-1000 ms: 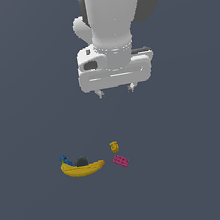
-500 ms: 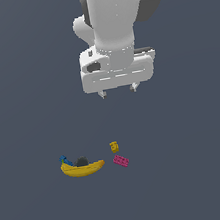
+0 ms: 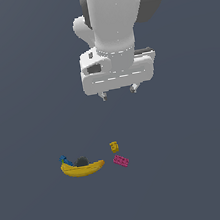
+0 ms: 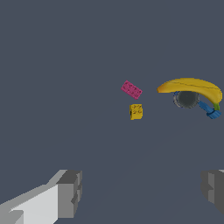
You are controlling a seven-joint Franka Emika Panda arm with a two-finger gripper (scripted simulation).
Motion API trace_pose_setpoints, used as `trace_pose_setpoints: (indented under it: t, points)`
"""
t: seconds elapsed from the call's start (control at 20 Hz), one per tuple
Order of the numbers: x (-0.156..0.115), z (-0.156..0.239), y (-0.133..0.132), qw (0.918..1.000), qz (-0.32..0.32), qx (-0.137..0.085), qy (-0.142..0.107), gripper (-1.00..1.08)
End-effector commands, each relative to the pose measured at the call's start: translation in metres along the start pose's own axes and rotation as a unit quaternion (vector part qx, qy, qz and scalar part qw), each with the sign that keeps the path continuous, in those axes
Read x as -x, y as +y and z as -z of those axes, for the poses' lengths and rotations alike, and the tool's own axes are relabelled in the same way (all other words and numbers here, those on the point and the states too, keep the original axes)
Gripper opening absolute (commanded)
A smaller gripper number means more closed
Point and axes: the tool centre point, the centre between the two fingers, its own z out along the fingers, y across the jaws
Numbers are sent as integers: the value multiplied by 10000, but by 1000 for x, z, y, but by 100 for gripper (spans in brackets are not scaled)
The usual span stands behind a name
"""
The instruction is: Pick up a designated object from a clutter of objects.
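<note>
No readable writing is seen anywhere; the gripper is held wide apart, empty, upper centre, well above the banana at lower left.

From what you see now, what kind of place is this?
Probably a simulated test scene: a flat, featureless grey floor, a few toy-like items such as a banana and pink brick, and the end effector above.

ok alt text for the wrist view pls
An open gripper hovers above a dark floor, holding nothing. Ahead lie a curved yellow banana cradling a dark grey round object and a small blue piece, with a pink studded brick and tiny yellow block apart.
</note>
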Motion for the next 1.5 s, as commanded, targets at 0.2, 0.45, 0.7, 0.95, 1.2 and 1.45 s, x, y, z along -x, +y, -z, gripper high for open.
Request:
trace_pose_setpoints:
  t: [0.2, 0.45, 0.7, 0.95, 1.2, 1.45]
  points:
    - [-8, -6, 8, 9996, 270, 6, 0, 100]
    - [-18, -15, 18, 9980, 627, 14, 2, 100]
    - [-31, -27, 33, 9938, 1108, 24, 3, 100]
    - [-45, -41, 49, 9867, 1628, 34, 3, 100]
    - [-57, -57, 66, 9767, 2143, 43, 2, 100]
    - [-68, -73, 84, 9641, 2653, 52, 1, 100]
